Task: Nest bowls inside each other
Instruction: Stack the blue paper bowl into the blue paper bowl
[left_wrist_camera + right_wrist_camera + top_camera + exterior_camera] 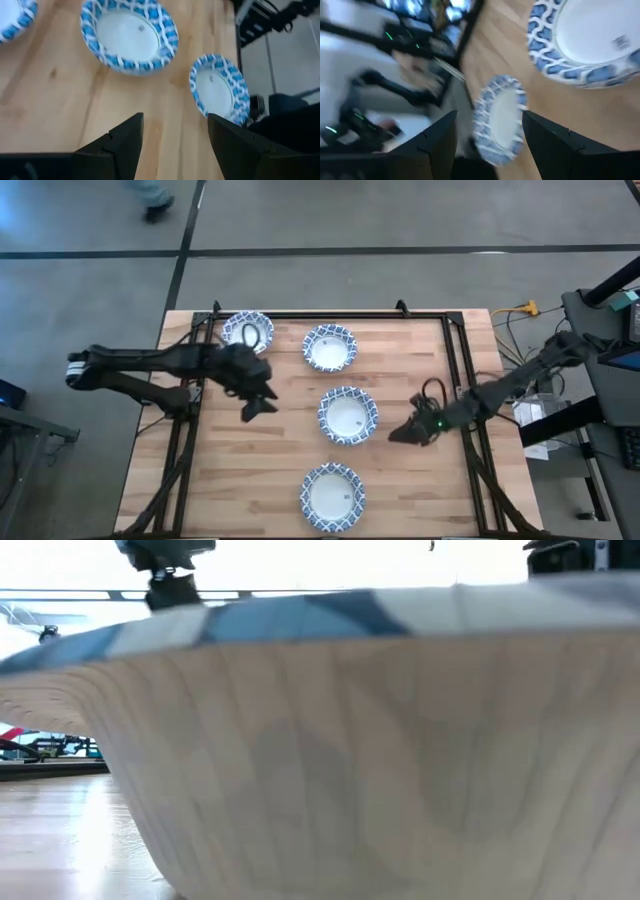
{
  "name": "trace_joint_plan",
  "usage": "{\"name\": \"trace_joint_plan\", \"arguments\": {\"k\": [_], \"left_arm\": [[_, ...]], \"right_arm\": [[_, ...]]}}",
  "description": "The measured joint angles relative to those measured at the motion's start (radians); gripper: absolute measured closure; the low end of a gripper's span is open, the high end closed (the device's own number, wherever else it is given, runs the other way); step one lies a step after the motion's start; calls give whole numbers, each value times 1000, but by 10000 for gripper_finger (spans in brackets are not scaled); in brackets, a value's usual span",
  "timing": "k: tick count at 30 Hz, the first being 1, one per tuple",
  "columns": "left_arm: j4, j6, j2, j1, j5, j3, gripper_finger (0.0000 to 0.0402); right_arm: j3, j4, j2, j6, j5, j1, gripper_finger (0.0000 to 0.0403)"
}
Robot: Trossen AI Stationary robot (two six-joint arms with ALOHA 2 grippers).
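Observation:
Several blue-and-white patterned bowls sit on their bases on the wooden table: one at the far left (247, 330), one at the far middle (329, 348), one at the centre (348, 415) and one at the near edge (333, 496). The near one fills the low view (380, 740). My left gripper (258, 405) hovers open to the left of the centre bowl (129, 37), with the near bowl (218, 90) beyond it. My right gripper (405, 432) is open just to the right of the centre bowl (590, 40). Its fingers frame the near bowl (500, 120) farther off.
A black frame rail (460, 360) runs along the table's right side beside my right arm, with cables and equipment beyond it. Bare wood (220, 480) lies at the near left. A person's foot (155, 205) shows on the floor past the far edge.

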Motion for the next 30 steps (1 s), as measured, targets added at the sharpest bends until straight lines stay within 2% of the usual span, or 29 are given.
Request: {"name": "trace_joint_plan", "arguments": {"k": [3, 6, 12, 18, 22, 30], "left_arm": [[2, -20, -87, -29, -15, -88, 197], [4, -76, -158, -34, -35, -173, 197], [8, -131, -264, -35, -24, -278, 197], [9, -132, -348, -44, -17, -327, 197], [10, -132, -407, -61, -13, -329, 197], [6, -130, -488, -62, -13, -329, 197]], "right_arm": [[-43, 203, 133, 106, 192, 120, 188], [-4, 218, 289, 237, 265, 196, 188], [188, 199, 603, 400, 260, 241, 188], [341, 187, 827, 503, 190, 240, 188], [415, 182, 919, 529, 186, 240, 188], [509, 14, 993, 599, 168, 216, 188]]}}
